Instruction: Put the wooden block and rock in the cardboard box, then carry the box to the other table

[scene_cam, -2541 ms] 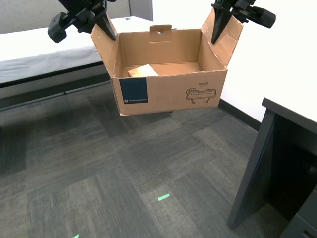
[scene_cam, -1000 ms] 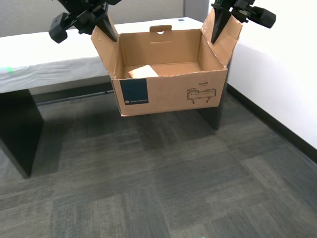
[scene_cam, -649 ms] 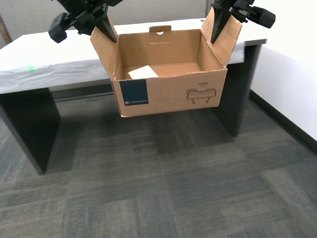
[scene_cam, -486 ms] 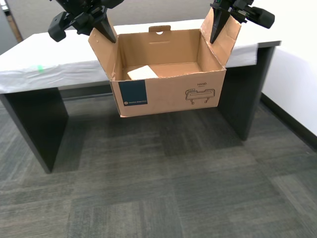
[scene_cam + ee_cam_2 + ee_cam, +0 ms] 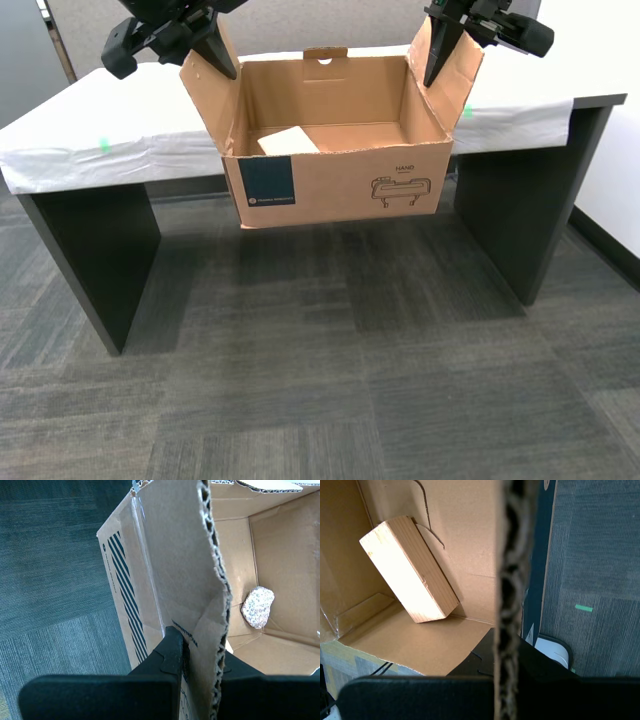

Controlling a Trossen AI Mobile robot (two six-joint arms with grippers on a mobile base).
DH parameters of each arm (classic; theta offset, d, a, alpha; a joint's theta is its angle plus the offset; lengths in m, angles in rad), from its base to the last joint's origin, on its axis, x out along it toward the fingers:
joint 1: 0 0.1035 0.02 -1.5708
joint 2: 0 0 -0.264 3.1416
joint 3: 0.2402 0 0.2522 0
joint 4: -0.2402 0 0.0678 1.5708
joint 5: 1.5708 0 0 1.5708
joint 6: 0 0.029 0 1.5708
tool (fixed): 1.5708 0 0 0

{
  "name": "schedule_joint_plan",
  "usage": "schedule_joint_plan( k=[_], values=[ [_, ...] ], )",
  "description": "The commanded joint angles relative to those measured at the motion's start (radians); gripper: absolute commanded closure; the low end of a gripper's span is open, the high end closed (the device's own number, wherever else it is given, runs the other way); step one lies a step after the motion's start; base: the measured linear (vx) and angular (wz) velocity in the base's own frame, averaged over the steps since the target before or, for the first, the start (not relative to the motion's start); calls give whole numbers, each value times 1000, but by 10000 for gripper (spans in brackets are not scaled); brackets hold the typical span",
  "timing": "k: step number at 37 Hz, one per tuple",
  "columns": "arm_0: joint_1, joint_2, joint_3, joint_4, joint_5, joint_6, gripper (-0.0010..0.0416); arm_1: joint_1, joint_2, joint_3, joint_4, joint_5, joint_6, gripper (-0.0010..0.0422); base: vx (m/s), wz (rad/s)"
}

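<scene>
Carry in progress; cardboard box (image 5: 340, 170) hangs by its flaps above the floor, other table (image 5: 60, 130) at 12 o'clock; my first gripper (image 5: 507, 645) and my second gripper (image 5: 202, 652) each pinch a flap; wooden block (image 5: 410, 570) and rock (image 5: 258, 607) inside; keep grips level, clear the table edge before lowering.

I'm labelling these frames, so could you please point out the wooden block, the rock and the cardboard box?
wooden block (image 5: 402, 565), first wrist view, its broad pale face.
rock (image 5: 258, 607), second wrist view, its speckled middle.
cardboard box (image 5: 345, 185), exterior view, its front wall.

An office: grey carpet tiles (image 5: 330, 380), a dark-legged desk (image 5: 100, 260), and a partition panel (image 5: 300, 25).
</scene>
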Motion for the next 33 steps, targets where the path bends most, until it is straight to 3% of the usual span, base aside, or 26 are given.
schedule_joint_plan(
  k=[1,14,33],
  values=[
    [2,-2,2,5,-22,4,406,-2,0,2,5,26,-27,413,161,75],
    [2,6,2,10,-22,-11,406,3,0,2,-11,26,-70,413,168,94],
    [2,6,2,24,-22,-10,406,5,0,2,-11,26,-35,413,169,7]
  ],
)
